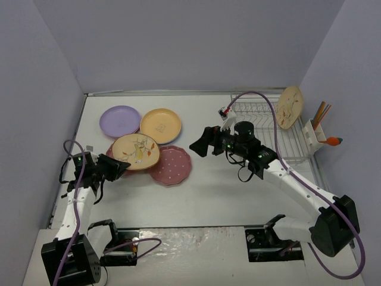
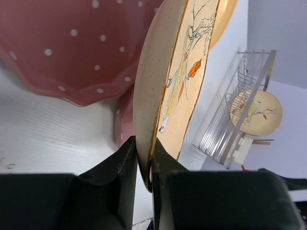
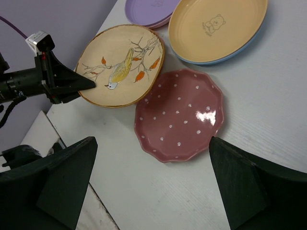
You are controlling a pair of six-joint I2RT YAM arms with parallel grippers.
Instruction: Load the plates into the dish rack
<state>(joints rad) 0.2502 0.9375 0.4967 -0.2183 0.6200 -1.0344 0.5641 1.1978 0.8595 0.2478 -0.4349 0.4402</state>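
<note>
- Rim of tan bird plate [image 1: 136,151] is pinched between left gripper [image 1: 121,167] fingers, just beside pink dotted plate [image 1: 171,165].
- Right gripper [image 1: 199,145] is spread wide above mid-table [image 1: 208,196], nothing gripped.
- Second bird plate [image 1: 290,107] is seen upright in dish rack [image 1: 268,134].

Glossy pink dotted plate [image 3: 180,117], speckled tan bird plate [image 3: 122,67], shiny metal wire dish rack [image 1: 294,146], smooth white table [image 1: 208,196]
</note>
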